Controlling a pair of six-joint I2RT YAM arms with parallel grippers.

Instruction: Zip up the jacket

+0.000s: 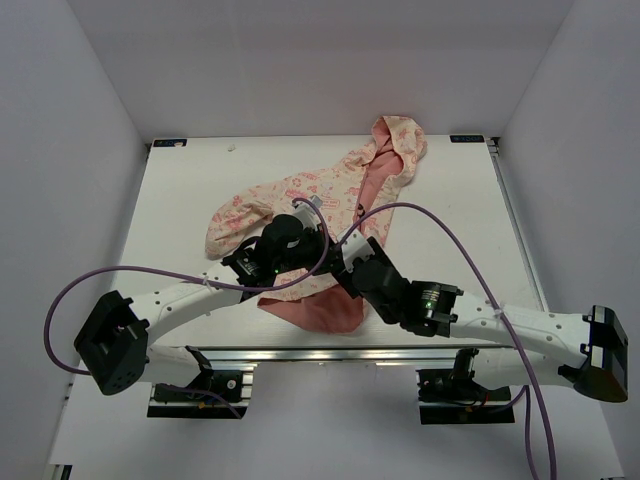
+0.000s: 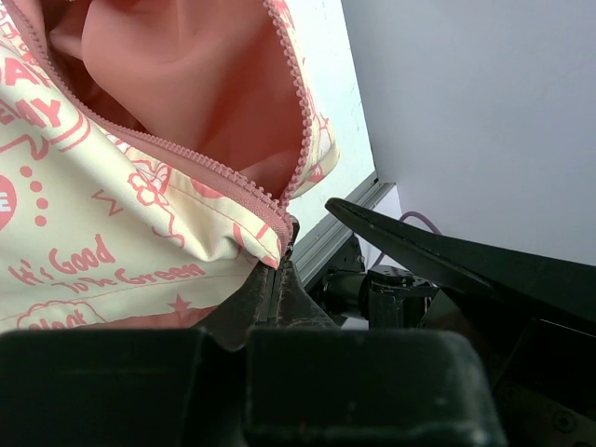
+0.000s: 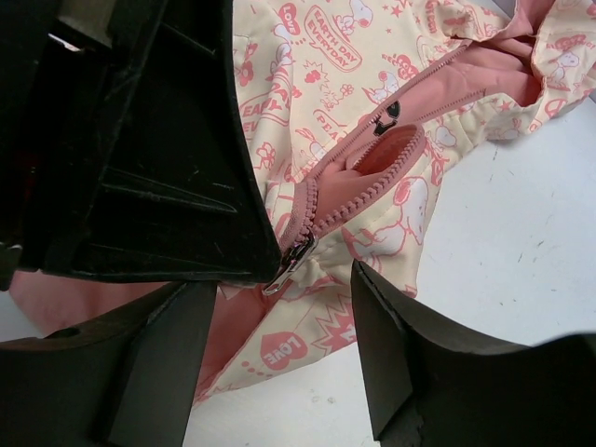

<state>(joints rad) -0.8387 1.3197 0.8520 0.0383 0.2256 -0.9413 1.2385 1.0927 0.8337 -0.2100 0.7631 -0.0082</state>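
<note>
On the top view, the left arm point(image 1: 180, 300) leaves its base at 7 o'clock and reaches in toward the middle of the counter point(image 1: 170, 200). The right arm point(image 1: 520, 325) comes in from 5 o'clock and meets it there. Both wrists crowd over the near end of the jacket point(image 1: 290, 195).

On the left wrist view I read the left jaws as closed, pinching the cream fabric at the bottom end of the zipper teeth point(image 2: 186, 158). The right jaws stand open, one finger on each side of the slider point(image 3: 287, 264), with a gap to it on both sides. Beyond the slider the two rows of teeth part and show the salmon lining point(image 2: 186, 65).

The jacket lies at mid-counter. Its long axis runs from the hem at 6 o'clock to the hood point(image 1: 400, 140) at 1 o'clock, near the far edge.
</note>
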